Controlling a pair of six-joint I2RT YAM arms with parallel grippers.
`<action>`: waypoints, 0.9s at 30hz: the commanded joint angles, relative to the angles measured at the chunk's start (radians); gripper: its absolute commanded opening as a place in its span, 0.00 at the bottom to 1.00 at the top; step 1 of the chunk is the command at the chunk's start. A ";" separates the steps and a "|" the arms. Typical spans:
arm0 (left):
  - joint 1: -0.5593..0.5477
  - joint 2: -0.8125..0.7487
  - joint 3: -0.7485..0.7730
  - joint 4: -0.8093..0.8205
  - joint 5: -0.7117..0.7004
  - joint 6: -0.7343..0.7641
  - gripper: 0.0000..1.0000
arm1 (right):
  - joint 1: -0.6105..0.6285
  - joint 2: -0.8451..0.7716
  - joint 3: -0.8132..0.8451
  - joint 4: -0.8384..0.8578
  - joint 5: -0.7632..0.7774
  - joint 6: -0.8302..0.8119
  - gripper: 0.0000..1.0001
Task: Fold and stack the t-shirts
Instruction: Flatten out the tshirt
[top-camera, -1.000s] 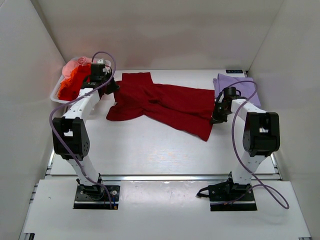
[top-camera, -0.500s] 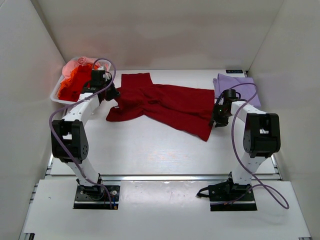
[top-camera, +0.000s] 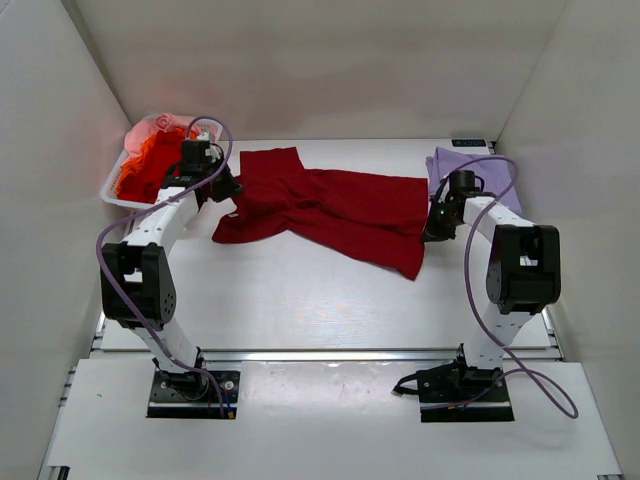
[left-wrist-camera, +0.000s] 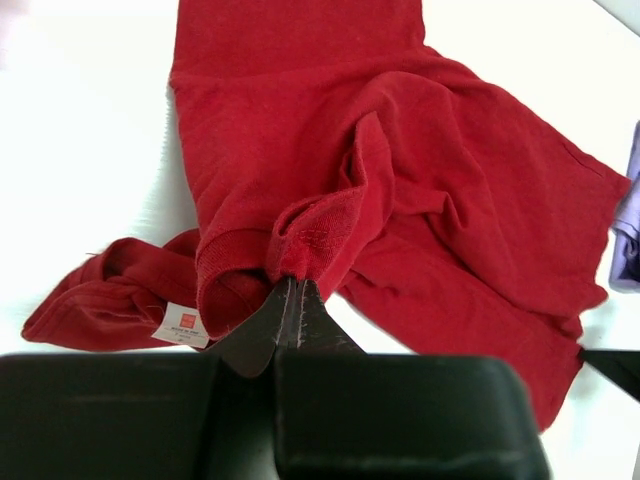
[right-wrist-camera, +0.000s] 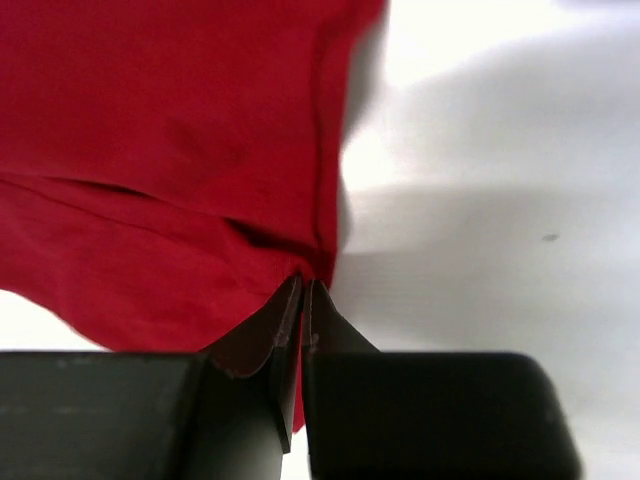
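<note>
Dark red t-shirt (top-camera: 340, 210), soft knit, lies crumpled on a smooth white table (top-camera: 300, 290) between white walls. The left gripper (left-wrist-camera: 290, 284) and the right gripper (right-wrist-camera: 302, 284) each pinch its cloth.

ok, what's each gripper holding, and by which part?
Both are shut on the dark red t-shirt: the left gripper pinches a bunched fold beside the collar, the right gripper the edge at the opposite end.

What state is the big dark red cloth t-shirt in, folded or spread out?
Spread out but rumpled, not folded: the dark red cloth t-shirt lies across the white table, bunched toward its left end.
</note>
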 joint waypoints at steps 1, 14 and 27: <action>0.026 -0.055 0.051 -0.007 0.049 -0.007 0.00 | 0.017 -0.049 0.098 -0.031 0.012 -0.050 0.00; 0.046 -0.250 0.035 -0.079 0.105 0.016 0.08 | 0.022 -0.583 -0.021 -0.116 -0.015 -0.035 0.00; 0.029 -0.293 -0.160 -0.174 0.096 0.078 0.00 | -0.041 -0.730 -0.119 -0.200 -0.029 -0.061 0.00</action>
